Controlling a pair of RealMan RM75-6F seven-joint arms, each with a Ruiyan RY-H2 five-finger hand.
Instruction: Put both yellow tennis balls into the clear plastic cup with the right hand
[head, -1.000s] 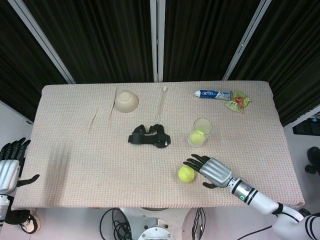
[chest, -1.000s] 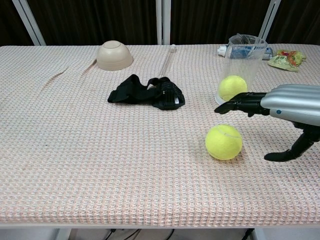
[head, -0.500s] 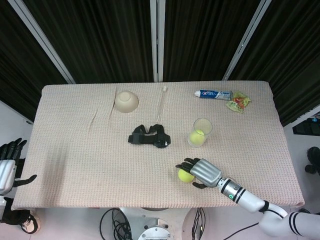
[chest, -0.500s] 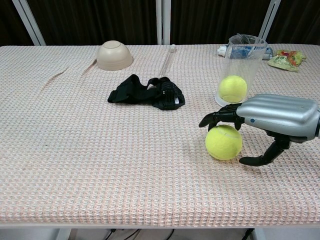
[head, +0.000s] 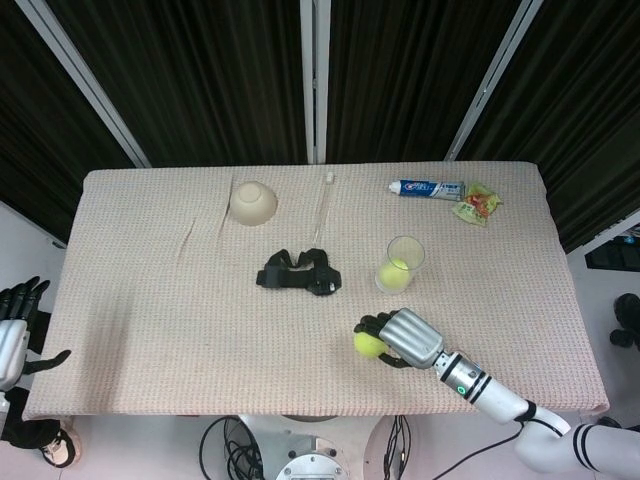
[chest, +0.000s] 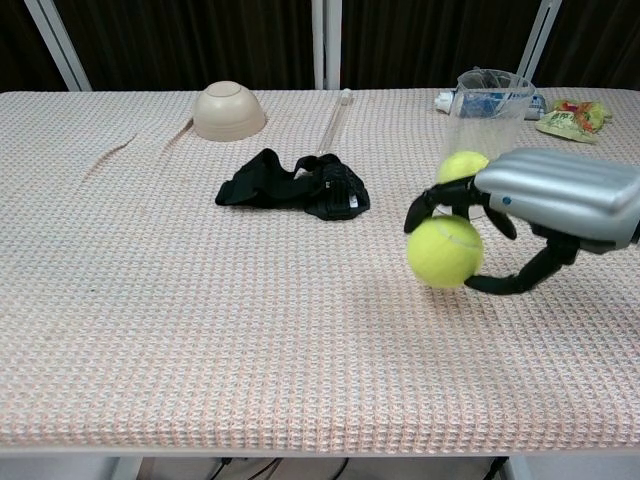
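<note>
My right hand (head: 403, 338) (chest: 548, 203) grips one yellow tennis ball (head: 367, 343) (chest: 444, 251), fingers over its top and thumb under it, and holds it just above the cloth. The second yellow tennis ball (head: 391, 274) (chest: 461, 165) lies inside the clear plastic cup (head: 405, 260) (chest: 488, 98), which stands upright behind the hand. In the chest view the hand covers the cup's lower part. My left hand (head: 14, 333) hangs beyond the table's left edge, fingers apart and holding nothing.
A black strap bundle (head: 299, 273) (chest: 296, 186) lies mid-table. At the back are an upturned beige bowl (head: 253, 201) (chest: 229, 110), a clear tube (head: 324, 205) (chest: 337, 120), a toothpaste tube (head: 427, 188) and a snack packet (head: 478, 204) (chest: 570, 117).
The right hand moved left over the loose ball, closed around it and lifted it off the cloth. The left hand stayed almost still at the table's left edge.
</note>
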